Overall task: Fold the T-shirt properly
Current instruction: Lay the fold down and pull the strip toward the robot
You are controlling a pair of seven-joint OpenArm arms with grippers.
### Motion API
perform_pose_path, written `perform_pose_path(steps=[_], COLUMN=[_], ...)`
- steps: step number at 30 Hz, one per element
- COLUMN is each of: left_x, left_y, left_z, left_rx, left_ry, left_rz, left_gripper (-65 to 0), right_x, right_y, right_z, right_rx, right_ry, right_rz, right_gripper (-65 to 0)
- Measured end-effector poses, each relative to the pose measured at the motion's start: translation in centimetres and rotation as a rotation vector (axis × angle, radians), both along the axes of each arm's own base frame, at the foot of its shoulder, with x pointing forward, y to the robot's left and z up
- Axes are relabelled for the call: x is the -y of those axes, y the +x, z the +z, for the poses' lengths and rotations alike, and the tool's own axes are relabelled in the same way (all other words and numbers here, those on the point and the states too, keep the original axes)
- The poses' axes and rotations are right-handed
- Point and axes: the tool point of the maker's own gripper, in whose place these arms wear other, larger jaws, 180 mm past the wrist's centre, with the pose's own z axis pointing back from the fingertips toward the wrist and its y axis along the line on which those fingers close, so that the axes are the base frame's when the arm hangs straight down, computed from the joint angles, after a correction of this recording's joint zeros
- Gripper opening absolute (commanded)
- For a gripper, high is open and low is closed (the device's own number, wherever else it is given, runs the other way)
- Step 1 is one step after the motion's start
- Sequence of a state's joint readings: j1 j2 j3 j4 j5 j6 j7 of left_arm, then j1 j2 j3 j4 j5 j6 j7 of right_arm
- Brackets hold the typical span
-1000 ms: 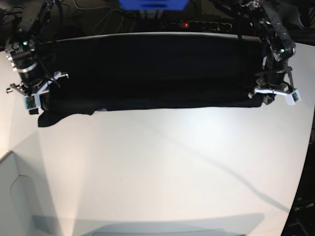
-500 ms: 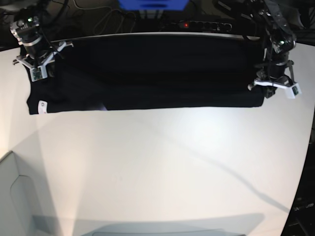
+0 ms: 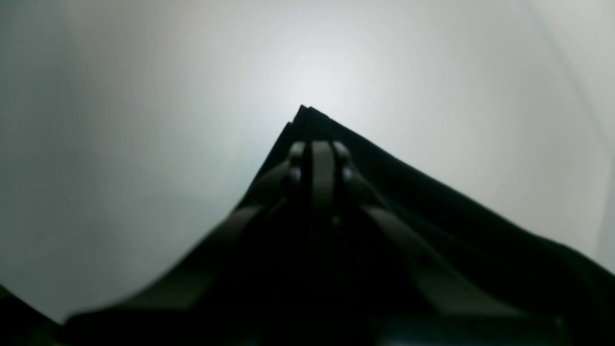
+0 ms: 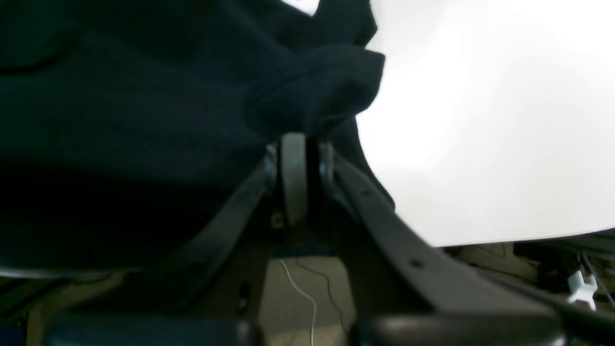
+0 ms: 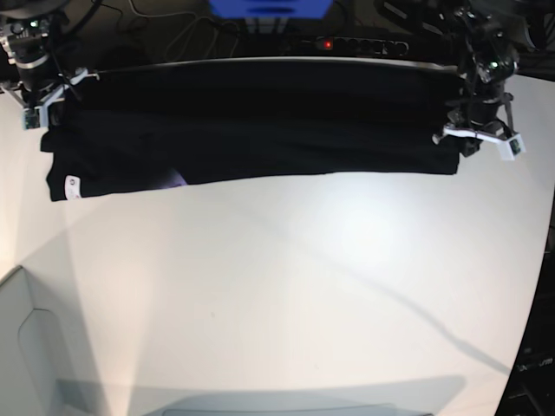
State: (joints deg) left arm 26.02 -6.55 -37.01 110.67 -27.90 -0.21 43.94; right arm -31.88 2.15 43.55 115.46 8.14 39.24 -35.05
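Observation:
The black T-shirt (image 5: 260, 121) lies as a long folded band across the far side of the white table (image 5: 286, 286). A small white tag (image 5: 72, 184) and a sliver of purple print (image 5: 176, 179) show at its near left. My left gripper (image 5: 462, 146) is at the band's right end. In the left wrist view, the left gripper (image 3: 323, 150) is shut on a layered corner of the T-shirt (image 3: 432, 202). My right gripper (image 5: 43, 106) is at the far left corner. In the right wrist view, the right gripper (image 4: 295, 142) is shut on bunched T-shirt cloth (image 4: 144, 110).
A power strip (image 5: 347, 43) with a red light, cables and a blue object (image 5: 269, 7) sit beyond the table's far edge. A white panel (image 5: 26, 347) stands at the near left. The table's curved right edge (image 5: 538, 286) drops to a dark floor.
Both grippers have carried their ends of the shirt toward the far edge, the right one much further. The drooping left end now hangs flat, showing the tag.

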Motion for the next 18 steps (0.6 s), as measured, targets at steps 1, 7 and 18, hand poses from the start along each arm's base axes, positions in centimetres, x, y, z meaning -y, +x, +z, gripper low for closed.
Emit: perform_pose_path(steps=[1,7,18], left_x=[0.0,-0.5,-2.6], left_y=[-0.1,-0.1,-1.2], left_z=[-0.1,0.2,-0.6], left_rx=[-0.005,0.001,-0.027], left_ry=[0.002,0.009,0.015], left_rz=[0.001,0.008,0.070], left_gripper=[-65.0,-65.0,-65.0], right_x=[-0.3,-2.1,-2.8], right_y=[-0.3,-0.4,-2.1], right_z=[-0.3,-1.2,-2.1], right_rx=[-0.008,-0.013,-0.066], right_ry=[0.009,0.059,0.075], right_rz=[-0.001,-0.005,0.006], right_gripper=[-65.0,-65.0,-65.0])
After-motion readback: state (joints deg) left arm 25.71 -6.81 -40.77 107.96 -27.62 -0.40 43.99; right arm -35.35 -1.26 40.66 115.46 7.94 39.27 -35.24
